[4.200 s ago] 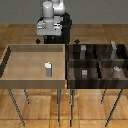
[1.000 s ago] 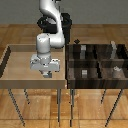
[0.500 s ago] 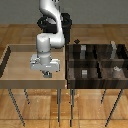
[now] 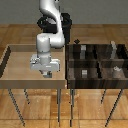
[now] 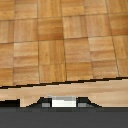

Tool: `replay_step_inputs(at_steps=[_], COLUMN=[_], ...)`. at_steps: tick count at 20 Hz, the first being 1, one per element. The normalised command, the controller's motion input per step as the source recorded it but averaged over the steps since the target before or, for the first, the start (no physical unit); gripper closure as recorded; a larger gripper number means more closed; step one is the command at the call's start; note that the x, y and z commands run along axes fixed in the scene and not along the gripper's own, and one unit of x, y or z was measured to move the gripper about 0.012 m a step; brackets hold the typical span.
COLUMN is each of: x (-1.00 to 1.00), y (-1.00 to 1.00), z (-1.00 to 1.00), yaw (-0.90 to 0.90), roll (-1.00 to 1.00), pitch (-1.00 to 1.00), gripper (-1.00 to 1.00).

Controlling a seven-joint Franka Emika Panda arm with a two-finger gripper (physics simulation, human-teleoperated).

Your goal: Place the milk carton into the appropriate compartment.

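Observation:
My gripper [image 4: 47,74] is lowered into the big light tan tray [image 4: 19,67] on the exterior view's left, right where the milk carton stands. The hand hides part of the carton in that view. In the wrist view the carton's white top [image 5: 63,102] shows between my two dark fingers [image 5: 30,106], which press against both of its sides. The carton seems to rest on the tray floor. The dark brown four-cell tray [image 4: 100,61] stands to the exterior view's right. Its near-left cell [image 4: 79,77] holds a short pale grey block [image 4: 84,72].
The near-right cell holds a whitish round thing [image 4: 116,70]. The two far cells hold a pale block [image 4: 82,49] and a taller pale piece [image 4: 114,46]. Both trays stand on thin legs over a wooden floor [image 5: 65,40]. The tan tray's raised rim [image 4: 64,62] lies between gripper and dark tray.
Since 4.2 s ago the arm came from the back down onto the carton in the tan tray. Over the last second the hand has barely moved.

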Motion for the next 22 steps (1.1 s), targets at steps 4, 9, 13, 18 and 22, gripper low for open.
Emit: replay_step_inputs(at_steps=[4, 9, 13, 18, 22], x=[-0.5, -0.2, 0.0, 0.0, 0.0], y=[0.0, 0.0, 0.0, 0.0, 0.0], z=[0.0, -0.2, -0.75, -0.6, 0.0], yaw=[0.0, 0.0, 0.0, 0.0, 0.0], roll=[0.0, 0.0, 0.0, 0.0, 0.0], pitch=[0.0, 0.0, 0.0, 0.0, 0.0], gripper=[-1.0, -1.0, -1.0, 1.0, 1.0])
